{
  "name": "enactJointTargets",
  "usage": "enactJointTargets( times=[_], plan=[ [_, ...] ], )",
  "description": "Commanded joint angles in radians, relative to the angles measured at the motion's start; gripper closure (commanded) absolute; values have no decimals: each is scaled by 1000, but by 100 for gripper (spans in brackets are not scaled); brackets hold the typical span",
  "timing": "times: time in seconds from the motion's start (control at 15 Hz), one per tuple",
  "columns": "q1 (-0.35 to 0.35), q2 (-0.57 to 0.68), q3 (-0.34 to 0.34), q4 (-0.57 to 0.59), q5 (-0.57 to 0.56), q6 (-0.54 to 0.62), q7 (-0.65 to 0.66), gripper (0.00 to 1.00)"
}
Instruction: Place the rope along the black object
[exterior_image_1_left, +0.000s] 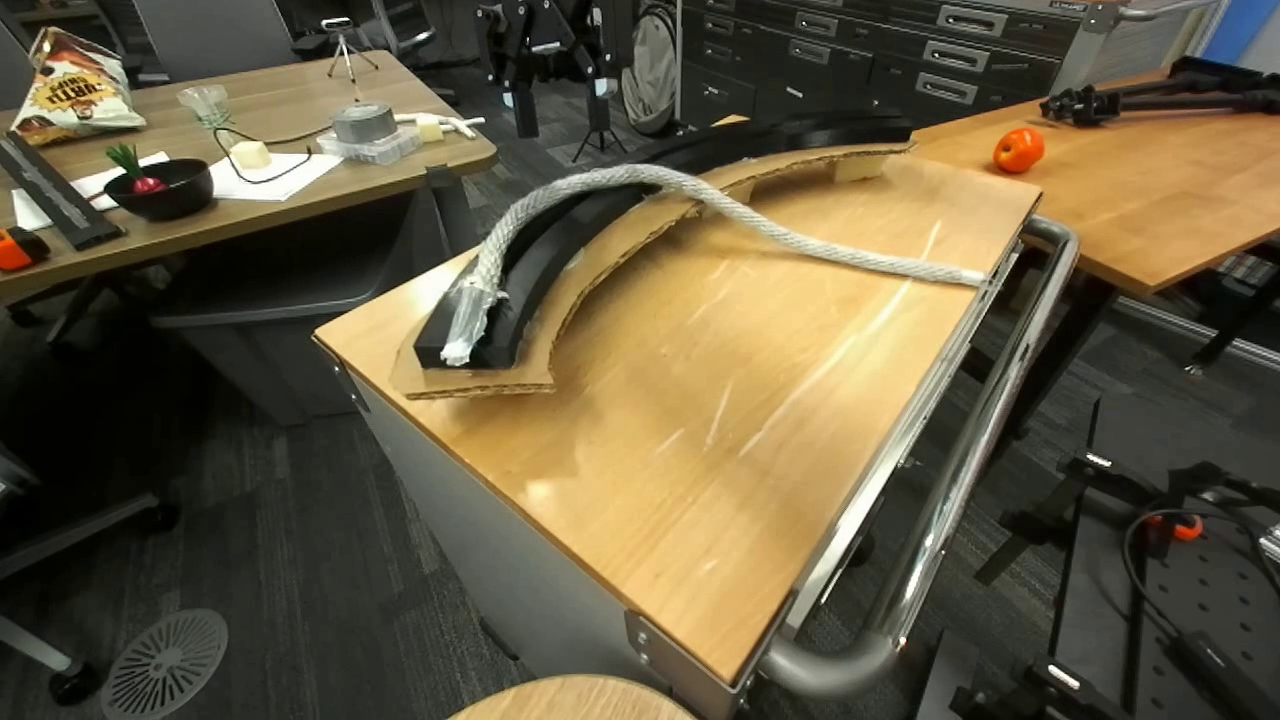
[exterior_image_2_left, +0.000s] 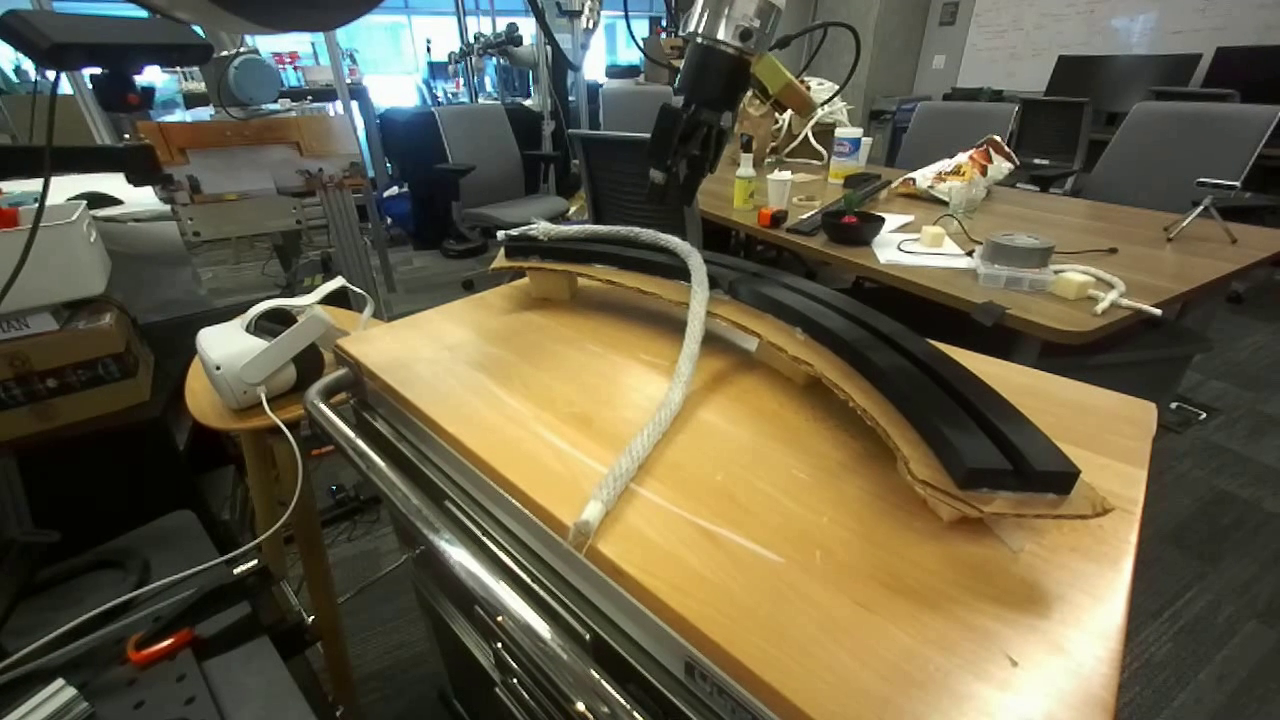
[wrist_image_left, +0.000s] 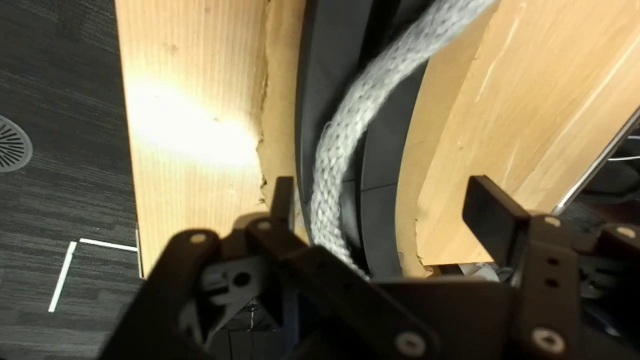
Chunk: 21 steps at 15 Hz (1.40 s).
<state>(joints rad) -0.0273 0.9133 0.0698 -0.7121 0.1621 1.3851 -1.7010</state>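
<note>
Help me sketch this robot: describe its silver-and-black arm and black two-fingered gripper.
The arm end is a shiny silver cylinder joined to a black section, with a looping black cable and a yellowish block. The gripper has jointed black links, pale round pins and flat rectangular fingertips.

The rope (exterior_image_2_left: 697, 305) is patterned in whitish braid; the strip (exterior_image_2_left: 860, 352) is coloured black. The desk (exterior_image_1_left: 760, 340) is toned honey and streaked with white; the claw (wrist_image_left: 385, 204) is finished mostly black.
</note>
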Motion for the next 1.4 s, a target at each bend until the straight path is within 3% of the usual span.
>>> enactJointTargets(
  times=[0.0, 0.33, 0.4, 0.47, 0.6, 0.93, 1.0, 1.33],
  plan=[
    [19, 33, -9, 39, 23, 42, 171, 48],
    [78, 63, -29, 8, -4, 239, 441, 87],
    [90, 69, -37, 5, -14, 270, 485, 59],
    [102, 75, -44, 4, -23, 287, 519, 50],
    [114, 79, -54, 4, -32, 276, 555, 44],
    [119, 56, -66, -1, -66, 230, 518, 5],
    [119, 49, -66, 1, -88, 205, 466, 0],
    [111, 36, -45, 20, -148, 89, 202, 0]
  ],
)
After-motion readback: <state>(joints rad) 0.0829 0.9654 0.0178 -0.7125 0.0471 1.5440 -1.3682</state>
